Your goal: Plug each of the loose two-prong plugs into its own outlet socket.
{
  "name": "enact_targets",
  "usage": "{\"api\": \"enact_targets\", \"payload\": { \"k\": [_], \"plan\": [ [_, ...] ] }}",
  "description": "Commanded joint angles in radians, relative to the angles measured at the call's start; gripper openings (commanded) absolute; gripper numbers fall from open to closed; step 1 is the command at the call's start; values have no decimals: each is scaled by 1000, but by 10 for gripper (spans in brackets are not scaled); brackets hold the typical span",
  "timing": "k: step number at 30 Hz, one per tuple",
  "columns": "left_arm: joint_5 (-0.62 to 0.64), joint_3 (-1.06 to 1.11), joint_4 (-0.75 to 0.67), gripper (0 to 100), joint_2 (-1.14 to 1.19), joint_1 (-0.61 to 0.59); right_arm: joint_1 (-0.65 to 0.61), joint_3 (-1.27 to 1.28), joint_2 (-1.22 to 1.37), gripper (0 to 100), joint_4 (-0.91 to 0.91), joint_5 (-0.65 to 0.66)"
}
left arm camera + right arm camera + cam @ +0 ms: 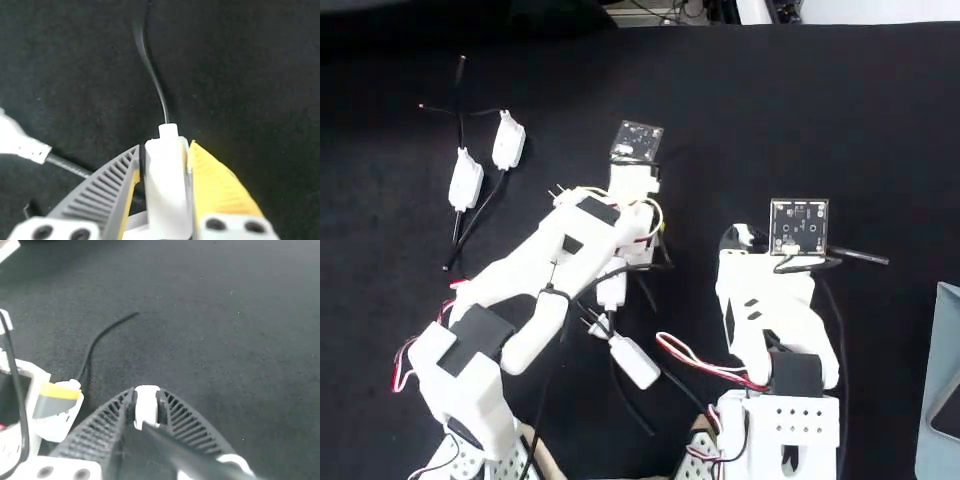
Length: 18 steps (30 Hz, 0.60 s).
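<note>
Black cloth (820, 100) covers the table. Nearest, between the two arm bases, a loose plug (632, 362) lies flat, prongs toward the left. Just beyond it, mid-table, the left gripper (165, 150) is closing on a white plug (167, 185), fingers at both its sides; a black cord (150, 65) runs away from the plug's free end. To the right, apart from it, the right gripper (146, 392) pinches a small white piece (146, 410) (plug or socket, cannot tell). Far left, two white connector bodies (466, 180) (508, 140) lie side by side, well apart from both grippers.
</note>
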Motion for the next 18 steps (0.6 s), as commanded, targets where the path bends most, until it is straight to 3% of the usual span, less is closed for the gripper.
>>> {"api": "enact_targets", "payload": {
  "k": [1,8,16,18],
  "plan": [
    [-38,-47,-5,137,-9,19,8,-4,-10,13,5,0],
    [-41,-35,9,137,-18,18,8,-4,-10,13,5,0],
    [-52,-219,338,146,-46,16,8,-4,-10,13,5,0],
    [-98,-236,393,193,-44,18,8,-4,-10,13,5,0]
  ]
}}
